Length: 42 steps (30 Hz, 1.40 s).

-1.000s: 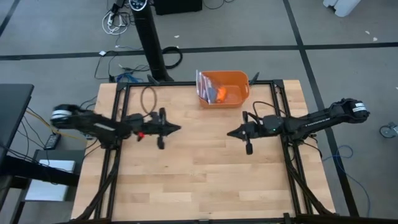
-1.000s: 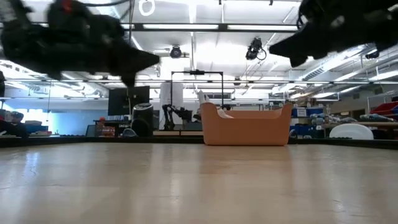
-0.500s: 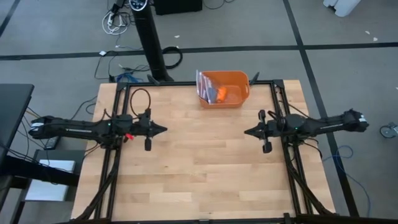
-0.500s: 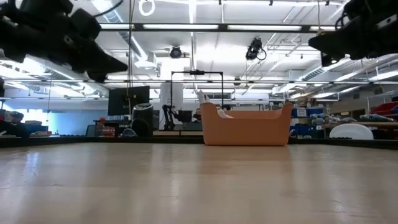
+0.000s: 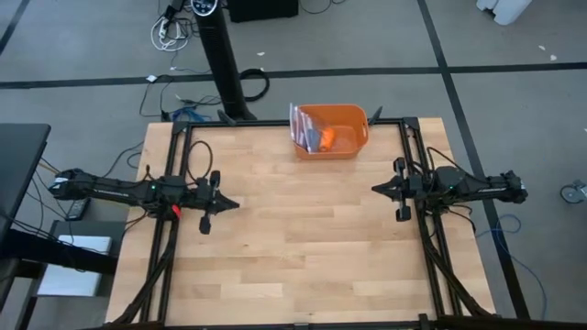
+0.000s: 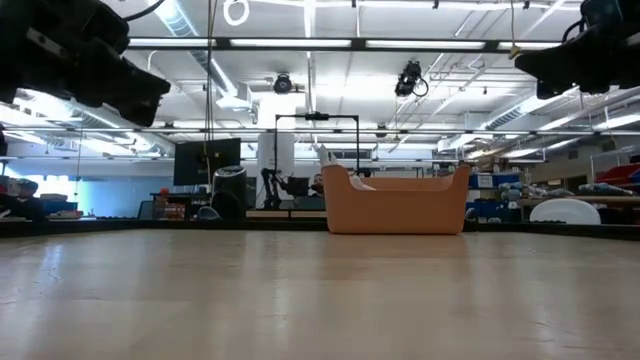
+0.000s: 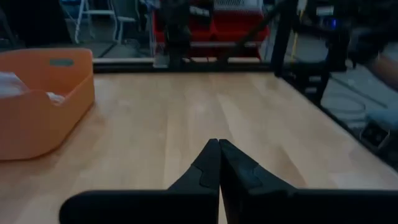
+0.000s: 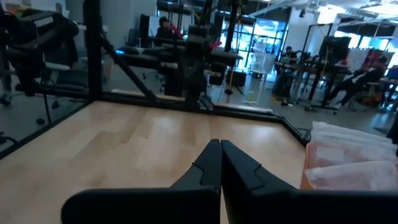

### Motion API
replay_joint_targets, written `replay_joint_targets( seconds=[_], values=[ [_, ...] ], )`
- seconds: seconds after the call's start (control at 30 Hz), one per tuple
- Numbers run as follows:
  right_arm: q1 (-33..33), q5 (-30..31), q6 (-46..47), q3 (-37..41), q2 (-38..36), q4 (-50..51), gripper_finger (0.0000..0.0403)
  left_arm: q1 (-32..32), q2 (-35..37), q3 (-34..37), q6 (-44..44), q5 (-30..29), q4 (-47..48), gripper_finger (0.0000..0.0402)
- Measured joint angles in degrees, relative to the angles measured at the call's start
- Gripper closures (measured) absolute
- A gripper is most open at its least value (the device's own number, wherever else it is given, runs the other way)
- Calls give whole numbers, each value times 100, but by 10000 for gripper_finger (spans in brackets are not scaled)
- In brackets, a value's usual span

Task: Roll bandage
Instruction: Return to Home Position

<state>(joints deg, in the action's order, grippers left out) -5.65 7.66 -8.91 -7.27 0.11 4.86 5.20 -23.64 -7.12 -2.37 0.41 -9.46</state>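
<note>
The bandage (image 5: pixel 327 138) shows only as a small bright orange lump inside the orange plastic bin (image 5: pixel 353 137) at the table's far edge. It lies beside a crinkled clear bag (image 5: pixel 302 123). My left gripper (image 5: pixel 234 204) hangs shut above the table's left part, pointing level toward the right. My right gripper (image 5: pixel 374 189) hangs shut above the right part, pointing level toward the left. Both are well clear of the bin and of the wood. In the wrist views the shut fingers of the left gripper (image 7: pixel 219 144) and the right gripper (image 8: pixel 220 144) meet with nothing between them.
The bin (image 6: pixel 395 205) stands on the wooden table top (image 5: pixel 303 247) at the middle of its far edge. A black frame (image 5: pixel 171 174) runs along the table's left, right and far sides. Bare wood lies between the two grippers.
Both arms have drawn apart, away from the table's middle. My left gripper has gone toward the left edge and slightly toward the near edge. My right gripper has gone toward the right edge. Both have stayed shut and above the wood.
</note>
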Motion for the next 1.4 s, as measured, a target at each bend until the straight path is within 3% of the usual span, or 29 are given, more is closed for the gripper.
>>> replay_joint_targets(
  seconds=[0.13,0.47,0.73,0.9,1.17,1.3,1.4],
  values=[
    [2,-198,-24,7,10,-15,403,-217,-48,1,218,99,-7,396],
    [98,-228,457,-101,10,787,403,-1378,131,1,477,1557,-107,396],
    [94,184,474,-114,8,864,403,-1340,1583,63,754,499,377,396],
    [94,34,318,68,8,351,403,-1332,2345,673,444,428,380,396],
    [100,-277,332,433,8,-226,403,-1332,2366,663,499,489,440,396],
    [142,219,429,605,130,-569,402,-1336,2365,663,542,123,572,396],
    [173,48,501,671,229,-714,399,-1334,2365,664,507,-128,774,396]
  ],
)
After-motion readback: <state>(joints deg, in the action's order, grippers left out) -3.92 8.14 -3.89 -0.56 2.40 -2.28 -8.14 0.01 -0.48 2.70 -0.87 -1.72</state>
